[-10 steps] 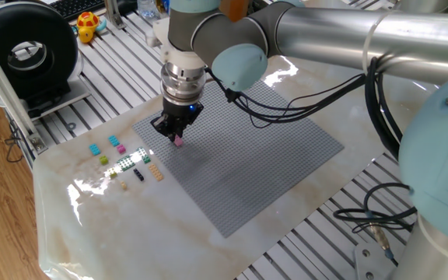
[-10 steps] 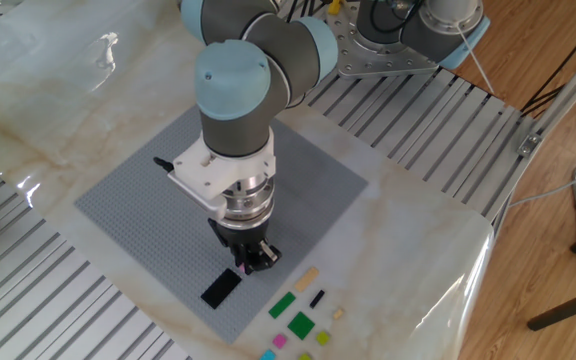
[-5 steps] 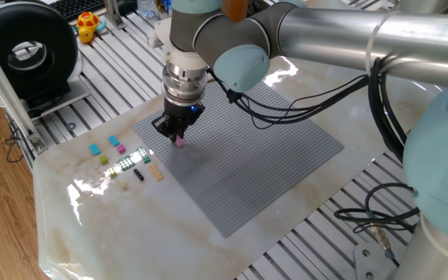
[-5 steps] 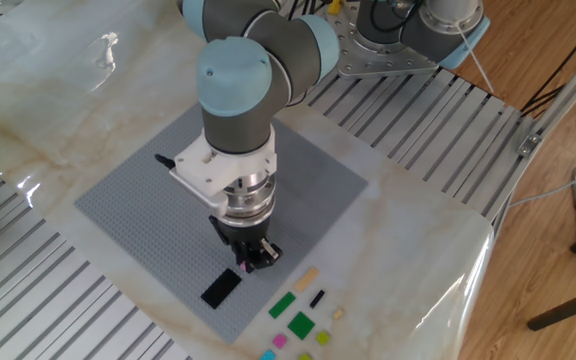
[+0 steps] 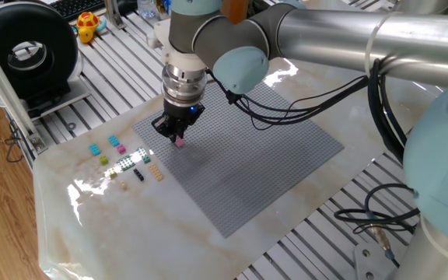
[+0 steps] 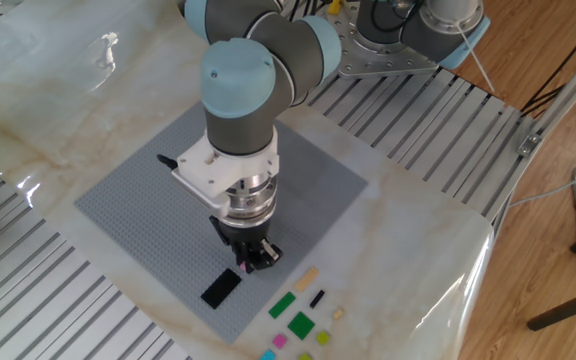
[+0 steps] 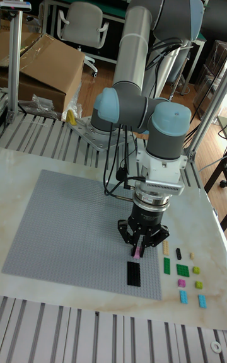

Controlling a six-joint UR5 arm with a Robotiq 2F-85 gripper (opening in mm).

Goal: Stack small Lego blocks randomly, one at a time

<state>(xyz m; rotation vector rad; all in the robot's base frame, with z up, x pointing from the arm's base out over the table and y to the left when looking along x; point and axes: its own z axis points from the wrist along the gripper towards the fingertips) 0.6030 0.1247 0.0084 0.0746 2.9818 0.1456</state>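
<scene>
My gripper (image 5: 176,137) (image 6: 252,262) (image 7: 139,249) points straight down over the near-left part of the grey baseplate (image 5: 247,163), shut on a small pink Lego block (image 5: 179,142) (image 7: 137,253). The block hangs close to the plate; contact cannot be judged. A long black brick (image 6: 221,288) (image 7: 133,273) lies flat on the plate right beside the gripper. The other small Lego blocks lie loose on the marble next to the plate: cyan (image 5: 95,148), pink (image 5: 114,141), yellow-green (image 5: 104,159), green (image 7: 183,270), tan (image 6: 307,278) and black (image 5: 139,175).
The marble tabletop (image 5: 76,218) sits on a slatted aluminium frame (image 6: 58,300). A black fan-like unit (image 5: 29,54) and a yellow toy (image 5: 89,26) stand beyond the far left corner. Cables (image 5: 302,101) hang from the arm over the plate.
The arm has drifted only a few pixels; the gripper stays shut on the pink block over the same spot.
</scene>
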